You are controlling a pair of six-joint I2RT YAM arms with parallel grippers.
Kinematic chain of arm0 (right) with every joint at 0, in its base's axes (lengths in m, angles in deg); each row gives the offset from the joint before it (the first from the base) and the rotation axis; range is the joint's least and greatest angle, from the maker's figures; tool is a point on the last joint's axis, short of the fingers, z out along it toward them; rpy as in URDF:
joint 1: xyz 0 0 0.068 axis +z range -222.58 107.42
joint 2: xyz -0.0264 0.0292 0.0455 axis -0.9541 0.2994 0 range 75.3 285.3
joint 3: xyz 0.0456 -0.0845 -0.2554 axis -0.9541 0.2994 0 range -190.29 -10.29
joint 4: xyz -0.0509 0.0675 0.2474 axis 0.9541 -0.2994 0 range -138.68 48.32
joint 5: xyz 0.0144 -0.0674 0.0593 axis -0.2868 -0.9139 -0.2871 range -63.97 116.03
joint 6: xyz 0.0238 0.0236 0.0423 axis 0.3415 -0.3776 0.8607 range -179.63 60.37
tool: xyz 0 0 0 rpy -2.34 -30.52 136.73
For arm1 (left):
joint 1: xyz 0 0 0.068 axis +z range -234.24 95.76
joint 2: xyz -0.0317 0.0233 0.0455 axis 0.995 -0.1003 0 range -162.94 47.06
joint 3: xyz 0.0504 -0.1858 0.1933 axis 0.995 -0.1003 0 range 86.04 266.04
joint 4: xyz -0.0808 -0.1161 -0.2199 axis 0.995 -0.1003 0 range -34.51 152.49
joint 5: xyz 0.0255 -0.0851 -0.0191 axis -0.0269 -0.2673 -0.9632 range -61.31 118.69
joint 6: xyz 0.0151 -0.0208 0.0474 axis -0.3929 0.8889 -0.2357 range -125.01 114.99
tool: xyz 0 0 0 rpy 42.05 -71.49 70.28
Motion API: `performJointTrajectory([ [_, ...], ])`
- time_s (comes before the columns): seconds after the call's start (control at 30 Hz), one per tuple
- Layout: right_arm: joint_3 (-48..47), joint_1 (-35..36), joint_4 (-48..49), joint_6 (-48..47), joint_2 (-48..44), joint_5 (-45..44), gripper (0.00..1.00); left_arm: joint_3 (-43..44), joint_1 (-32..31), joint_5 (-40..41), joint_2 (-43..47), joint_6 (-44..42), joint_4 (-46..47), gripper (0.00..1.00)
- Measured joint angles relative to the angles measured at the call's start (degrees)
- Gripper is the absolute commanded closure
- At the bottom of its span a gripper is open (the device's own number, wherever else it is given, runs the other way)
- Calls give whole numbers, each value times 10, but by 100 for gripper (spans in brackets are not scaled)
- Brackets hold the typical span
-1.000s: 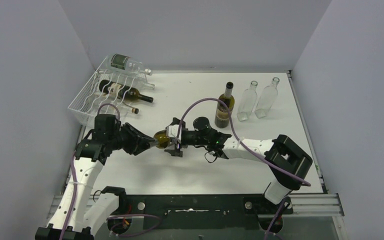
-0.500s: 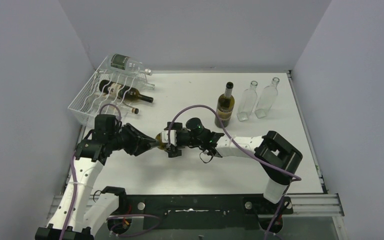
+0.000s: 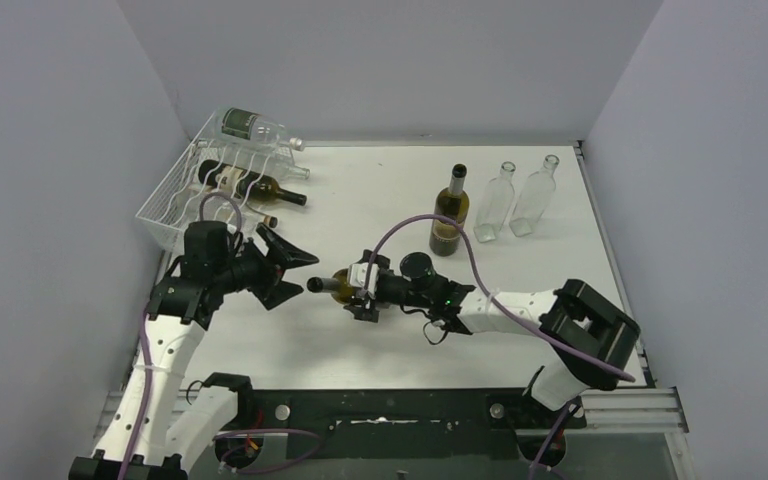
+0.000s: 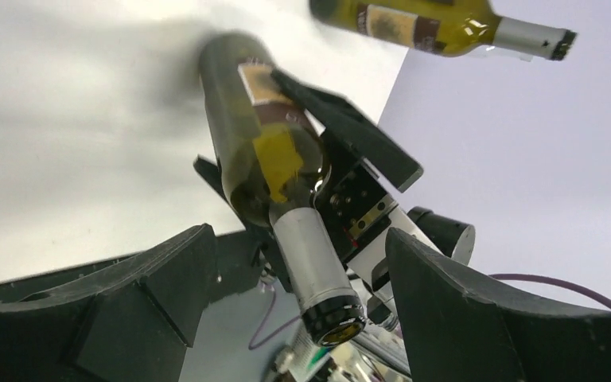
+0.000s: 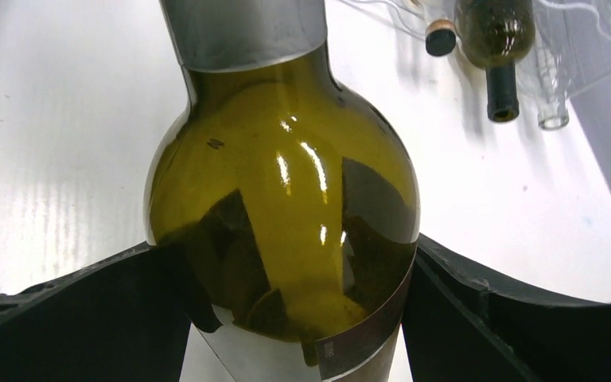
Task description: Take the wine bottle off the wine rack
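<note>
A: Where is the wine bottle (image 3: 338, 283) sitting right now?
B: It is hanging tilted over the table (image 3: 380, 180), off the wine rack (image 3: 175, 205) and apart from it. The right gripper (image 3: 362, 289) is clamping its body just below the shoulder.
A: And the left gripper (image 3: 308, 273)?
B: Its jaws are standing apart, with the foil-capped neck lying between them, touching neither.
A: Is any label reading clearly?
B: No. The wrist views are showing a tan and brown label with a small printed code, too blurred to read. The standing dark bottle (image 3: 449, 212) is wearing a pale label, too small to make out.
A: Anything hidden?
B: In the overhead view the right fingers are covering most of the body.
</note>
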Motion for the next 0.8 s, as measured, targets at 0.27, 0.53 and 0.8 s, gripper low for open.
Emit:
performJointTrajectory([
  [0.27,91,0,-23,137,-150,-57,55,68,0,85,11,-56,5,19],
  [0.53,165,3,-121,270,-352,-241,60,63,0,113,16,-66,20,19],
  [0.8,221,-65,-268,353,-519,-381,64,17,0,110,27,-45,50,19],
])
